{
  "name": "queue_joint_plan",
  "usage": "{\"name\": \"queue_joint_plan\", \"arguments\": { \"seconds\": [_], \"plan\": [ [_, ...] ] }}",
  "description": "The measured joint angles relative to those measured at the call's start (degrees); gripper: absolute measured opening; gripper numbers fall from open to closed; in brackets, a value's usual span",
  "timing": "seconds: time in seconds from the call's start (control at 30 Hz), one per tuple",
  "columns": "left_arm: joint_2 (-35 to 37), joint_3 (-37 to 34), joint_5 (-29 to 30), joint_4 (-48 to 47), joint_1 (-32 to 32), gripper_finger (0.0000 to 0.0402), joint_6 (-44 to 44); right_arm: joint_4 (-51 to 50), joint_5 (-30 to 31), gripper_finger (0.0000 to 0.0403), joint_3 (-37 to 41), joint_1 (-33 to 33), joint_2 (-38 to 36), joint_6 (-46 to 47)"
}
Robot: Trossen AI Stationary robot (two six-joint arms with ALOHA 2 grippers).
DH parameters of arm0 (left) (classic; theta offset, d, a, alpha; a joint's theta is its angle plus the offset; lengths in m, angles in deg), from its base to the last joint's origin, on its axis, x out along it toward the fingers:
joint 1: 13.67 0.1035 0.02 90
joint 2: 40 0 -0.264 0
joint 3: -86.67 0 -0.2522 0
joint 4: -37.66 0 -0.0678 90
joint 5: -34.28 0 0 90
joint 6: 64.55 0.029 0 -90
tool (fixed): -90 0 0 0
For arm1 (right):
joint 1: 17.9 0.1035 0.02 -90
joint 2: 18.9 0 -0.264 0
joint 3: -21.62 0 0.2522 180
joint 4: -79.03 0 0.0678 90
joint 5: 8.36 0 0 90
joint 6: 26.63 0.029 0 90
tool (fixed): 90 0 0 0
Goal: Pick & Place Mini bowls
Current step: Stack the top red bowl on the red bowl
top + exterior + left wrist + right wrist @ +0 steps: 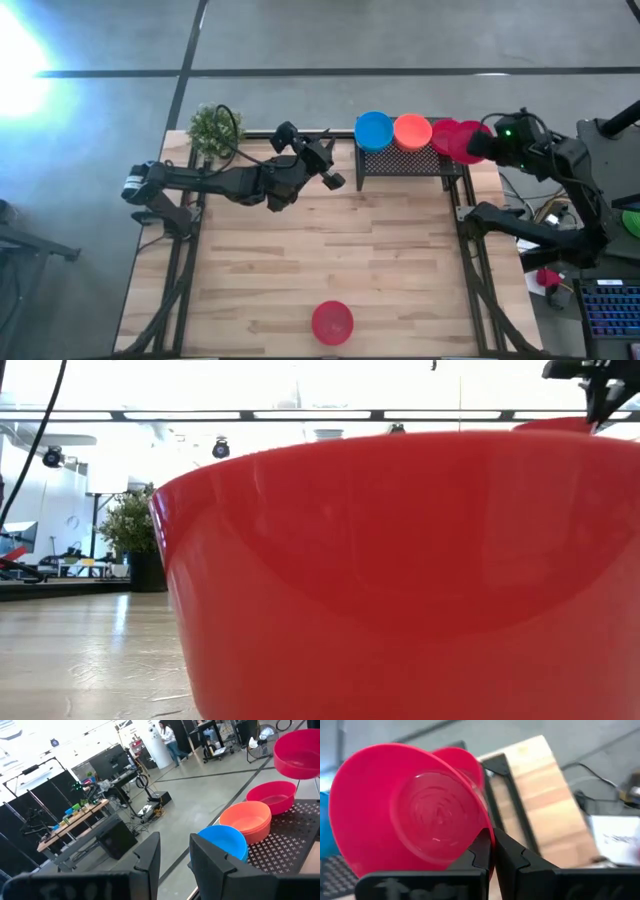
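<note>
The right gripper (487, 143) is clenched on the rim of a red mini bowl (470, 141), pinching the thin lip edge-on between its two fingers, so the bowl hangs tilted with its hollow turned toward the wrist camera. It holds this bowl in the air just beside the far right corner of the black perforated rack (410, 160); a lip grip suits a shallow bowl that is too broad to span across. Beneath and just behind the held bowl, a second red bowl (444, 135) rests on the rack, with an orange bowl (412, 130) next to it and a blue bowl (374, 130) beyond that, farthest from this gripper; the row suggests sorting by colour, so the carried bowl likely belongs on the red spot. The left gripper (326, 168) waits over the table just short of the rack's blue end, fingers parted and grasping nothing. One more red bowl (332, 323) sits alone at the near table edge, well apart from both grippers, not yet collected. A small potted plant (213, 127) stands behind the left arm.
</note>
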State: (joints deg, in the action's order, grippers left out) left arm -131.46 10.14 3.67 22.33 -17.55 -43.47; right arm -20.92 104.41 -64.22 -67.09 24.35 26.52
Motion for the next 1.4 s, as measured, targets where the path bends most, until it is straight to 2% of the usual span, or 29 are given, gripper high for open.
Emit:
{"name": "queue_joint_plan", "arguments": {
  "seconds": [0.2, 0.43, 0.77, 1.03, 1.4],
  "plan": [
    [0.0, 0.0, 0.0, -0.8, 0.1, 0.0101, 0.0, 5.3, 0.2, 0.0011, 3.9, 0.0, -3.6, 3.0],
    [0.0, 0.0, -0.9, -0.7, 0.1, 0.0101, 0.4, 8.1, 1.2, 0.0011, 7.0, 0.0, -3.6, 8.6],
    [0.0, 0.0, -1.7, -1.1, 0.1, 0.0101, 1.6, 17.5, 3.6, 0.0011, 11.6, -2.4, -1.8, 10.6],
    [0.0, 0.0, -1.8, -4.3, 0.1, 0.0101, 1.8, 18.7, 4.3, 0.0011, 14.8, -5.8, -0.7, 11.4],
    [0.0, 0.0, -1.7, -4.7, 0.4, 0.0101, 2.9, 25.3, 4.2, 0.0011, 18.9, -6.0, -0.6, 11.1]
  ]
}}
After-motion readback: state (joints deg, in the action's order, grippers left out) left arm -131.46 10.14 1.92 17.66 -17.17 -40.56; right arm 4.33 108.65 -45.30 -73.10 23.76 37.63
